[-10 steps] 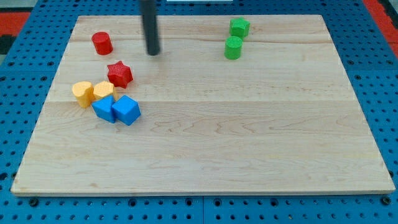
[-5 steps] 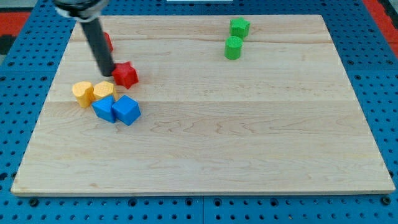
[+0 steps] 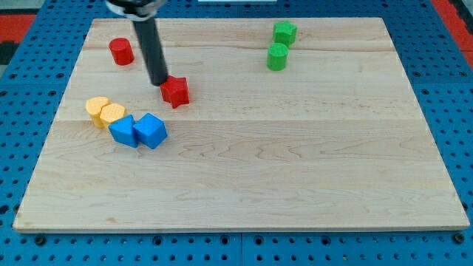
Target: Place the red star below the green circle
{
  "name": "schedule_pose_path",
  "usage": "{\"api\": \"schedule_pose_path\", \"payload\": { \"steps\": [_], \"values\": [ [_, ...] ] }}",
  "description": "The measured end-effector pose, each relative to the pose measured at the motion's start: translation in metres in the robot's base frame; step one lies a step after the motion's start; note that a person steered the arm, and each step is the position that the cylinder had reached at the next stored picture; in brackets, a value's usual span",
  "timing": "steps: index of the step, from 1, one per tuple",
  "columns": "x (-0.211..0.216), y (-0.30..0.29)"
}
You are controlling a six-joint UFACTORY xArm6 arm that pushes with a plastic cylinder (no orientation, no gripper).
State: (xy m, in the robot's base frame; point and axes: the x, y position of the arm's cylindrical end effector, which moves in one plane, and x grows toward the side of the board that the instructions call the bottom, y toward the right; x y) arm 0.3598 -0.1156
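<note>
My tip (image 3: 160, 83) touches the upper left side of the red star-shaped block (image 3: 176, 91); it is a plain dark rod, with no jaws to open or close.

The red star lies on the light wooden board (image 3: 295, 162), well apart from the green round block (image 3: 277, 57), which stands toward the view's top right with a second green block (image 3: 284, 32) just above it. A red cylinder block (image 3: 121, 51) sits left of the rod. Two yellow blocks (image 3: 104, 112) and two blue blocks (image 3: 139, 131) cluster below left of my tip.
</note>
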Motion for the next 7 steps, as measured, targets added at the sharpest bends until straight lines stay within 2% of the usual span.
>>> {"api": "schedule_pose_path", "payload": {
  "steps": [2, 5, 7],
  "values": [
    [0.055, -0.072],
    [0.010, 0.044],
    [0.004, 0.050]
  ]
}}
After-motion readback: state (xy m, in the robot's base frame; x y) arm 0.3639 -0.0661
